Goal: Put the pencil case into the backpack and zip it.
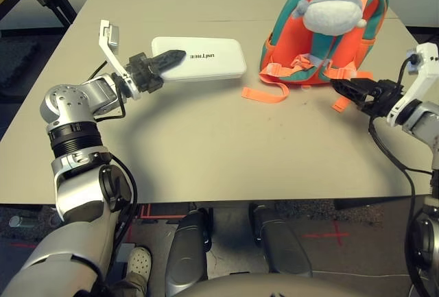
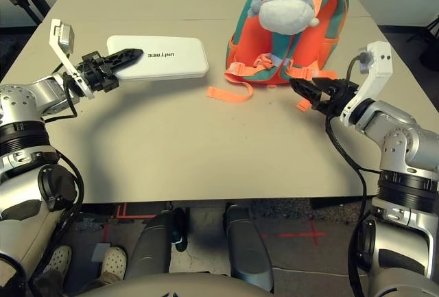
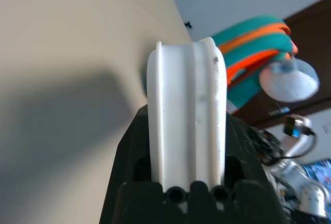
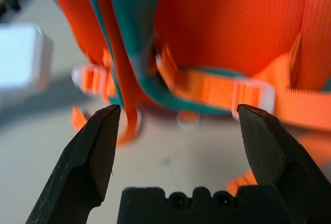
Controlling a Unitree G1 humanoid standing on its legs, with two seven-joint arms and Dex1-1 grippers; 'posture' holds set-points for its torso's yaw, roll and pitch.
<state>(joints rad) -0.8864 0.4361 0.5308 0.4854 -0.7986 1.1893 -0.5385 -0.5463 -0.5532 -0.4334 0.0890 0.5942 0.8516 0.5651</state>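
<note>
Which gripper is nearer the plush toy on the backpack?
Right. The right gripper is open just below the plush toy; the left gripper is farther off, clamped on the pencil case.

Looking forward and down from the head in both eye views, sharing tabletop, pencil case and backpack; looking from the left wrist along the left end effector, very close to the pencil case; looking from the right wrist along the right end effector, near the backpack, catching the pencil case too
</note>
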